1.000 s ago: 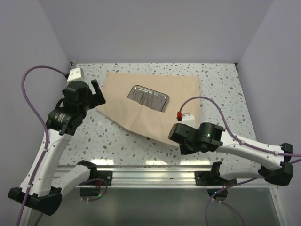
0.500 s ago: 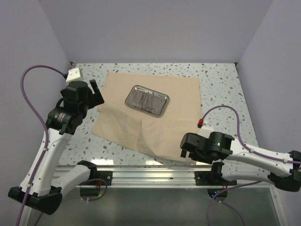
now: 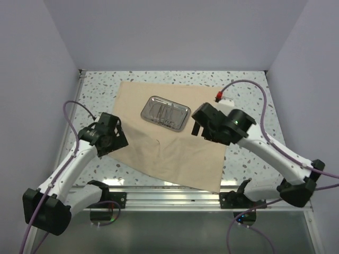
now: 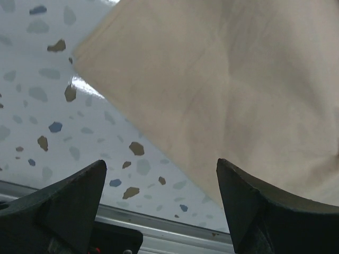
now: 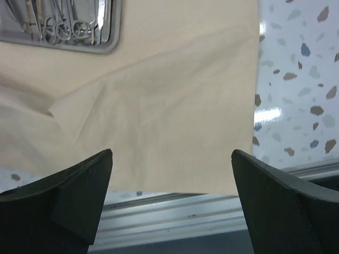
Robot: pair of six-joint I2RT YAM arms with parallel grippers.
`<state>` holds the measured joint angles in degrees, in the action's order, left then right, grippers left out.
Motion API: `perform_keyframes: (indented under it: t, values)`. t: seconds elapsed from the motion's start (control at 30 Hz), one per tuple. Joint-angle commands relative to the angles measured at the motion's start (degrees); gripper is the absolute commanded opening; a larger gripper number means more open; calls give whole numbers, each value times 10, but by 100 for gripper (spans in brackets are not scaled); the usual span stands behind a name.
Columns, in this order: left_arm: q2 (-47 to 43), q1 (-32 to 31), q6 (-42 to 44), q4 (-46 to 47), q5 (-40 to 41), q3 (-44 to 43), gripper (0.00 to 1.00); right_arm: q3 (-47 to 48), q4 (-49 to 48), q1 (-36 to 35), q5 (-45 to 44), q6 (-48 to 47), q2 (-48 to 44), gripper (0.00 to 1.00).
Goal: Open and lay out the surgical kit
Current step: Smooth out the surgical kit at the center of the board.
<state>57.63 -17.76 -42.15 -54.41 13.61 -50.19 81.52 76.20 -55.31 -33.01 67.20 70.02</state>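
Observation:
The tan cloth wrap (image 3: pixel 175 153) lies spread flat on the speckled table. On its far half rests the shiny steel tray (image 3: pixel 166 112), with thin metal instruments (image 3: pixel 164 112) in a row inside it. My left gripper (image 3: pixel 113 138) hangs open over the cloth's left corner, which shows in the left wrist view as cloth (image 4: pixel 238 79) with bare table beside it; nothing sits between the open left gripper (image 4: pixel 161 161). My right gripper (image 3: pixel 203 128) stands open just right of the tray. The right wrist view shows the tray (image 5: pixel 114 45), the instruments (image 5: pixel 63 26), the cloth (image 5: pixel 159 106) and the empty right gripper (image 5: pixel 172 152).
An aluminium rail (image 3: pixel 169 198) runs along the table's near edge, close to the cloth's near corner; it also shows as rail (image 5: pixel 185 211) and rail (image 4: pixel 159 225). Lavender walls close in the back and both sides. Speckled tabletop (image 3: pixel 249 100) lies bare right of the cloth.
My right gripper has opened and let go of the cloth's flap, which now lies flat, then swung up beside the tray. The left arm has come down to the cloth's left corner.

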Motion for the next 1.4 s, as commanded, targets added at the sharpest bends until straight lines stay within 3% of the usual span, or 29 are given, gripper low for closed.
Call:
perform_keyframes:
  t: [0.0, 0.23, 0.63, 0.73, 0.87, 0.9, 1.1, 1.23, 1.33, 1.37]
  values:
    - [20, -2, -70, -4, -7, 19, 89, 73, -53, 68, 28, -166, 92, 98]
    - [141, 5, -102, 62, -2, 63, 88, 145, -131, 138, 119, -294, 229, 98]
    - [270, 5, -157, 147, 46, 99, 74, 112, -184, 205, 199, -373, 260, 98]
    - [297, 6, -156, 157, 47, 103, 56, 102, -193, 222, 211, -383, 263, 98]
    - [295, 4, -147, 149, 30, 110, 15, 95, -200, 240, 221, -391, 271, 97]
    - [286, 4, -146, 135, 28, 108, 0, 92, -202, 246, 224, -391, 272, 97]
    - [121, -36, -179, -66, 4, 62, 0, 59, -236, 281, 237, -392, 285, 97]
    - [18, -54, -178, -160, -60, 42, 0, 53, -257, 308, 246, -391, 310, 96]
    - [-9, -57, -157, -190, -130, 36, 44, 75, -258, 327, 241, -391, 341, 97]
    - [-11, -58, -152, -195, -153, 35, 74, 94, -258, 332, 241, -391, 349, 98]
